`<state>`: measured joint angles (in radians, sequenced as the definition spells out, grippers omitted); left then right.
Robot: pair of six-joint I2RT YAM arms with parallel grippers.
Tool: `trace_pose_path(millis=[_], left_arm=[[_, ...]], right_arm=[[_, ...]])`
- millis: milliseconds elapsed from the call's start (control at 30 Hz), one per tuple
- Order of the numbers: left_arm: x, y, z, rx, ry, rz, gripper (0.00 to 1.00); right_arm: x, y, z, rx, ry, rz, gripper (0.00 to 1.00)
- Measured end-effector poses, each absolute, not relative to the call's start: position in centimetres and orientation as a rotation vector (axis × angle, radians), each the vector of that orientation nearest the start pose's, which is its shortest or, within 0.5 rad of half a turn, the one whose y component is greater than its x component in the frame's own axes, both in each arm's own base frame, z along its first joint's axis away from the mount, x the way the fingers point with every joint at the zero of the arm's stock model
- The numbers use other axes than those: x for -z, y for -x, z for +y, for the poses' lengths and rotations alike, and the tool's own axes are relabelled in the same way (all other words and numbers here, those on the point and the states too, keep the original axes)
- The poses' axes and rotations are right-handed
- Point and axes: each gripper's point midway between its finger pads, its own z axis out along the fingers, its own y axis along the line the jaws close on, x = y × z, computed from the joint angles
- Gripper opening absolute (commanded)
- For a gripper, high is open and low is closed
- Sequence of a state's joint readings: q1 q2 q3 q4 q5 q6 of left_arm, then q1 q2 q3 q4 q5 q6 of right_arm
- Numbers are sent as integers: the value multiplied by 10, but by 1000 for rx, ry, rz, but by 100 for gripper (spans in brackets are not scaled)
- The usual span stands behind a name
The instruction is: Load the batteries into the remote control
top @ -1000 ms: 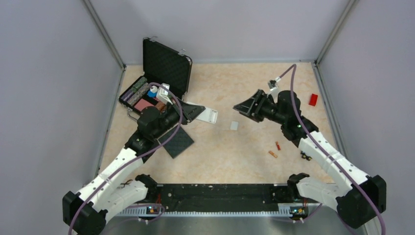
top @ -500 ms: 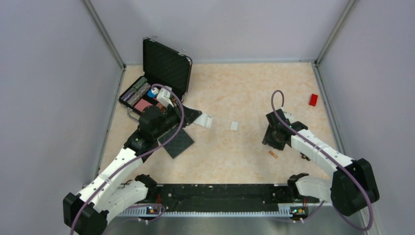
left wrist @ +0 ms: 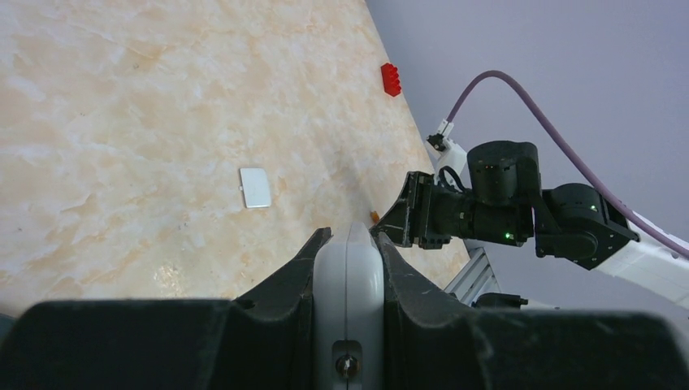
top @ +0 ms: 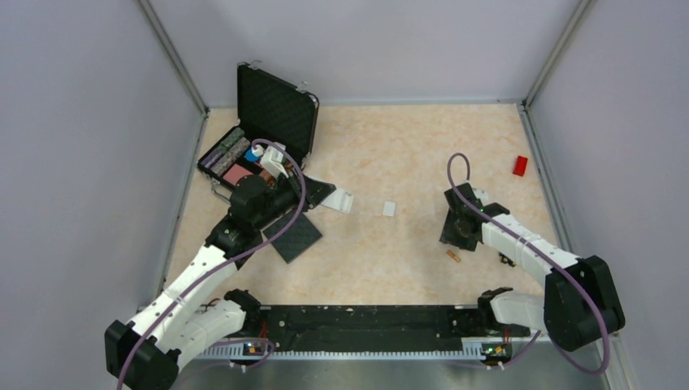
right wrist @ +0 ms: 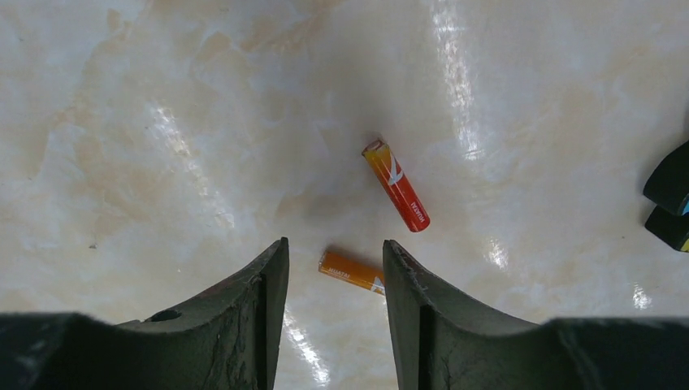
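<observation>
My left gripper is shut on the white-grey remote control and holds it edge-up over the table; in the left wrist view the remote fills the gap between the fingers. My right gripper points down at the table, open. In the right wrist view an orange battery lies on the table between its fingers, untouched. A second orange-red battery lies just beyond. From the top only one battery shows, beside the gripper.
A small white-grey cover plate lies mid-table. A red block sits far right. An open black case with items stands back left, a black square pad near it. Small dark objects lie right of the batteries.
My right arm swung from a raised pose mid-table down over the batteries and settled much lower. My left gripper held the remote nearly in place.
</observation>
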<state>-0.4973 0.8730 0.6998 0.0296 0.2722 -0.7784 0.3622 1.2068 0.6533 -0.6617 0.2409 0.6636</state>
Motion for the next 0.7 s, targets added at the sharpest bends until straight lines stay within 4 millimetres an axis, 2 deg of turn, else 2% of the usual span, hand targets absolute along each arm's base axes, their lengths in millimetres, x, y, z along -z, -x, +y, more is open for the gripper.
trace_pose_path(millis=[133, 200, 233, 267, 300, 500, 700], left_arm=[[-270, -255, -224, 1154, 45, 1856, 0], [-270, -255, -223, 1155, 48, 1856, 0], [-270, -255, -223, 1154, 49, 1855, 0], [-270, -255, -223, 1154, 50, 1856, 0], [-270, -255, -223, 1154, 51, 1855, 0], [-272, -255, -222, 1157, 53, 1847, 0], [-276, -253, -221, 1161, 51, 1834, 0]], right_arm=[[-25, -203, 62, 41, -498, 2710, 46], [-24, -201, 63, 33, -496, 2717, 56], [-24, -203, 65, 21, -489, 2716, 66], [-24, -203, 66, 12, -480, 2717, 73], [-24, -204, 67, 1, -469, 2720, 76], [-22, -204, 77, -65, -403, 2750, 75], [-18, -200, 82, -103, -399, 2770, 66]])
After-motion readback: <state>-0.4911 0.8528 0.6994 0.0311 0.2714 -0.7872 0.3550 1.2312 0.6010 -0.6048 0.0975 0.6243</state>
